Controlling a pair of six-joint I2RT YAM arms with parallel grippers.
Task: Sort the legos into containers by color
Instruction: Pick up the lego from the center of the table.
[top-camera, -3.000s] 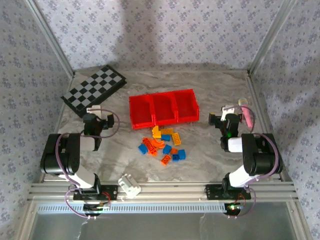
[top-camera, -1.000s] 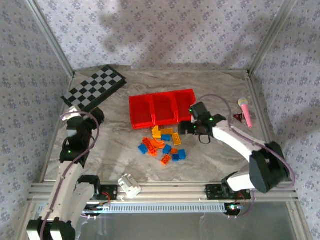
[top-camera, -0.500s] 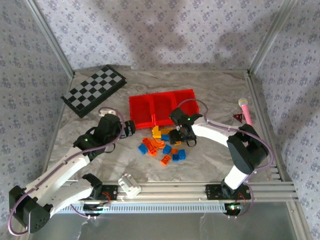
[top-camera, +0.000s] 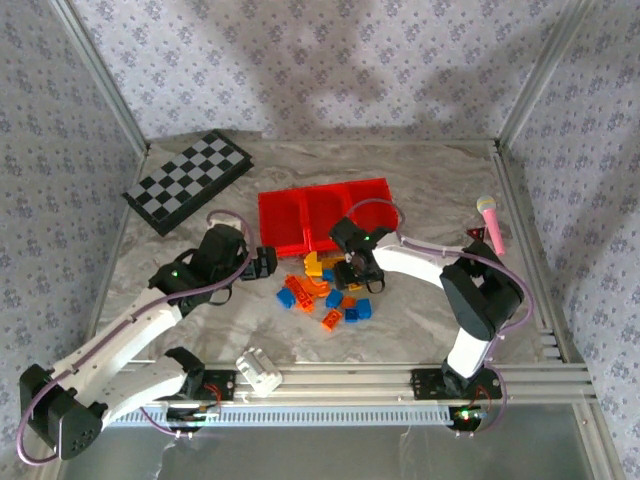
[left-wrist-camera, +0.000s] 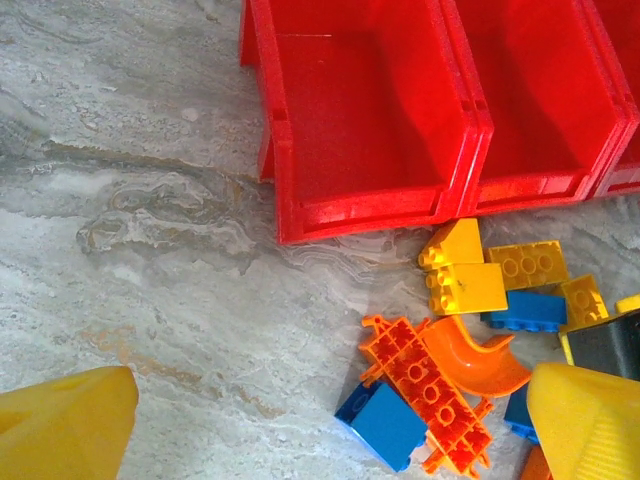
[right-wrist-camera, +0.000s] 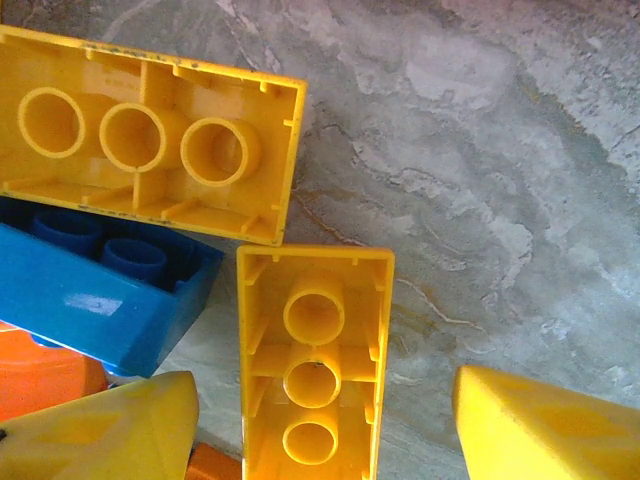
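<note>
Narrowing since arriving, the right gripper (right-wrist-camera: 322, 400) straddles a yellow brick (right-wrist-camera: 313, 350) (no grip yet), so the first pick looks near; the left gripper (left-wrist-camera: 328, 395) is wide open, empty.

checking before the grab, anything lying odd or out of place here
A yellow lego between the right gripper's fingers lies upside down, hollow side up; so does a second yellow lego beside it.

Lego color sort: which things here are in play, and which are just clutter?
In play: legos in blue, orange and yellow; red tray with three compartments.
Clutter: checkered board; white block; pink object.
</note>
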